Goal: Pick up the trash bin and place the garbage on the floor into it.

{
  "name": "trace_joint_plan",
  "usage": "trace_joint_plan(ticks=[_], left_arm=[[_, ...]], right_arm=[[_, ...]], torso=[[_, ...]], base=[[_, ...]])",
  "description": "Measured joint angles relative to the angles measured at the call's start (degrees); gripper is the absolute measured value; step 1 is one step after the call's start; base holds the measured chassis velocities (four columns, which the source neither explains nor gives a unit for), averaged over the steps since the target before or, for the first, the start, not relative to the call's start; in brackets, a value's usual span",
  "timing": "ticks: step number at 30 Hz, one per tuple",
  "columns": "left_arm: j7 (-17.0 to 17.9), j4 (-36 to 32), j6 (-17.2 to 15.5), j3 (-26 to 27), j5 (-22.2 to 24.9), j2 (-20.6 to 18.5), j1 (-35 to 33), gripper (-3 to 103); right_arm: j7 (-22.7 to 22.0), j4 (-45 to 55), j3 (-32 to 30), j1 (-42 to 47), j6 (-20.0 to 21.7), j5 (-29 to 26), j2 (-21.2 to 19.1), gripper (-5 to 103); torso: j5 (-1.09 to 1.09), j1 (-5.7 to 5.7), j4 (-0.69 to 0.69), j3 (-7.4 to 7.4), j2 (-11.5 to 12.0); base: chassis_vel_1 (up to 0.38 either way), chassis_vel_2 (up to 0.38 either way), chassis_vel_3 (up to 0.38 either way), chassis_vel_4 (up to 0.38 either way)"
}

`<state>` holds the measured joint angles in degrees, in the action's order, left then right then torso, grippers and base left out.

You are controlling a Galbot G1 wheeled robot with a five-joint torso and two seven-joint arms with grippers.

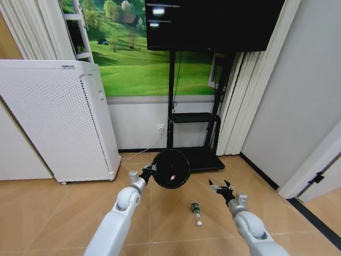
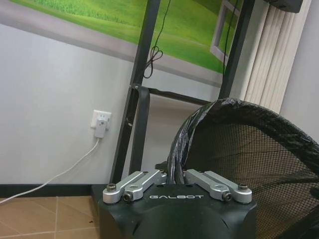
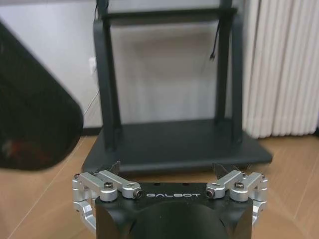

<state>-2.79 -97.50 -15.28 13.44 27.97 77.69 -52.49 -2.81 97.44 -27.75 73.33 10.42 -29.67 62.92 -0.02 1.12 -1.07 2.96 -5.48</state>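
The trash bin [image 1: 171, 168] is up in the air, held by the left gripper [image 1: 147, 172]. The bin is tipped so its round open mouth faces the robot. Its long way runs from near to far, toward the black TV stand [image 1: 193, 154]. Something red [image 1: 171, 177] shows inside the bin.

In the left wrist view, the left gripper [image 2: 175, 175] has its fingers pinched tight on the rim of the bin [image 2: 239, 149], with the black bag liner folded over that rim. The bin sits just to the right of this gripper.

On the floor lies one green bottle [image 1: 196, 211] with a white end. It lies flat, with the white end pointing near and the green end pointing far. It is between the two arms, closer to the right one.

The right gripper [image 1: 220, 190] hangs just right of the bottle and a little farther off. Its fingers are spread wide apart and hold nothing. In the right wrist view the right gripper [image 3: 169, 172] faces the TV stand [image 3: 174, 144], and the dark bin [image 3: 35, 124] is off to its left.

One big white machine [image 1: 64, 122] with tiny holes stands far left by the wall.
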Motion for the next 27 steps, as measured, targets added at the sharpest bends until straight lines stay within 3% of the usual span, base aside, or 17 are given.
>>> trace_joint_plan(ticks=[5, 11, 27], left_arm=[[0.09, -0.86, 0.0, 0.44, -0.01, -0.24, -0.3, 3], [0.19, -2.44, -0.08, 0.66, 0.02, -0.77, -0.83, 3], [0.09, -6.02, -0.09, 3.12, 0.46, -2.48, -3.23, 3]], right_arm=[[0.99, -3.68, 3.31, 0.03, 3.28, -1.65, 1.95, 100], [0.21, -11.77, 6.97, -3.18, 6.24, -4.71, 7.5, 100], [1.38, -29.9, 9.19, -12.11, 3.93, 0.94, 13.32, 100]], torso=[[0.0, 0.0, 0.02, 0.0, 0.0], [0.02, 0.0, 0.0, 0.0, 0.0], [0.01, 0.0, 0.0, 0.0, 0.0]], base=[[0.058, 0.038, -0.059, -0.027], [0.009, 0.006, -0.005, -0.006], [0.0, 0.0, 0.0, 0.0]])
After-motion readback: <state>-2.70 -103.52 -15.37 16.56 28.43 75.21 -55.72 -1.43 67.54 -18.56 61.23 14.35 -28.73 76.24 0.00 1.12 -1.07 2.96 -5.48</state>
